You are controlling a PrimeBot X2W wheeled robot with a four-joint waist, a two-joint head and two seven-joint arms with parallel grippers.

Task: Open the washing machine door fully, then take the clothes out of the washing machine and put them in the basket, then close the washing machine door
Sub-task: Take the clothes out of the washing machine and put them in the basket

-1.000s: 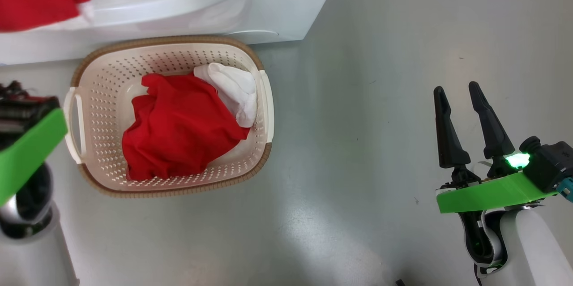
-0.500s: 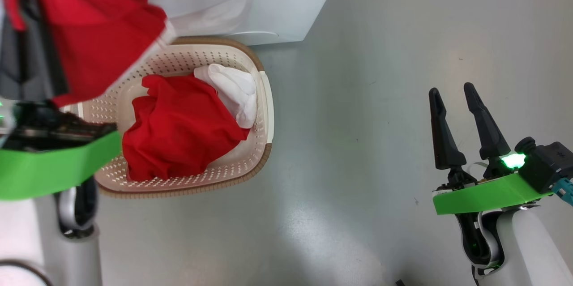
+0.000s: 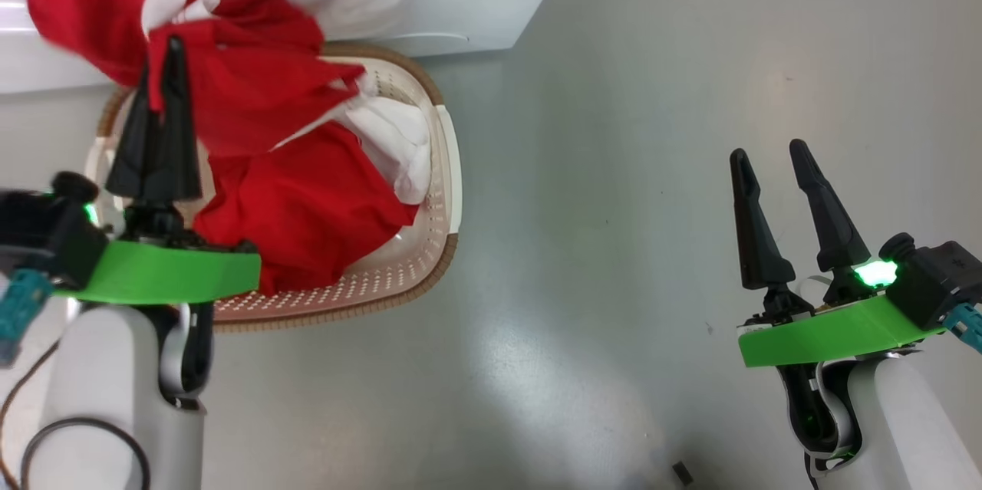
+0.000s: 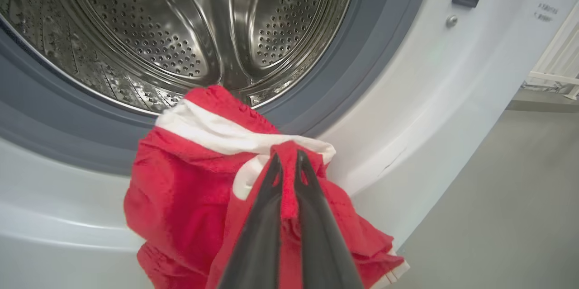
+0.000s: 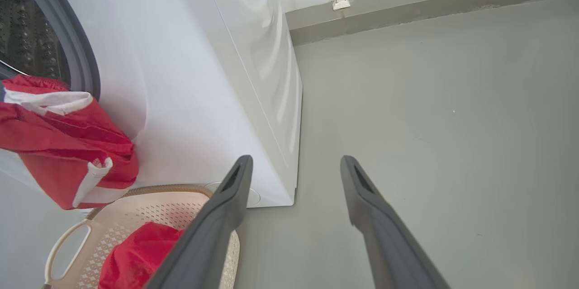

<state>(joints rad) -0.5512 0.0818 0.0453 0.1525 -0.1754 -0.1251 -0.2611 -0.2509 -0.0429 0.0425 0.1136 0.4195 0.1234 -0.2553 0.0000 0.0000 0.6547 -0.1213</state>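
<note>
1. The left gripper (image 4: 288, 157) has its two dark fingers pressed together on a fold of a red polo shirt (image 4: 181, 189), pinching it just below the white collar trim.
2. The shirt hangs from that pinch in front of the washing machine (image 4: 452, 99). It is outside the perforated steel drum (image 4: 181, 31), and in the left wrist view its top fold overlaps the lower part of the grey-blue seal (image 4: 380, 26).
3. In the head view, the held shirt is above the far left part of the basket (image 3: 449, 168), which stands on the grey floor (image 3: 614, 168) just in front of the machine.
4. Inside the basket lie a crumpled red garment (image 3: 307, 206) and, towards the far right corner, a white cloth (image 3: 395, 141).
5. The shirt's hanging hem may touch the red garment beneath it, but the two reds overlap in the head view, so contact is hard to judge.
6. The right gripper (image 3: 763, 149) hovers over bare floor, well to the right of the basket, with its fingers spread wide and empty.
</note>
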